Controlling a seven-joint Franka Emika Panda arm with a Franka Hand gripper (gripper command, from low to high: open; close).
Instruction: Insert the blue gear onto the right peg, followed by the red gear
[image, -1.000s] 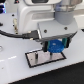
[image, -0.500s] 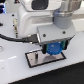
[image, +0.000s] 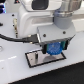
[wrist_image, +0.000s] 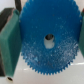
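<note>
One blue gear (wrist_image: 47, 41) fills the wrist view, its flat face square to the camera, so its axis runs along the claw's line of approach; the disc has no long axis in its own plane. Teal fingers (wrist_image: 8, 41) press on the toothed rim from two opposite sides, so the claw (image: 53, 48) is pinching the gear across its width. Through the centre hole a pale patch shows; whether that is the peg or the plate cannot be told. In the exterior view the gear hangs low in the claw over the dark-rimmed grey plate (image: 34, 59), toward the plate's end at the exterior view's right; whether it touches the plate cannot be told. The plate's other end lies uncovered, and the white desk (image: 20, 72) spreads open around the plate's near edge. Behind the claw stands the arm's white body (image: 35, 22), close to it.
</note>
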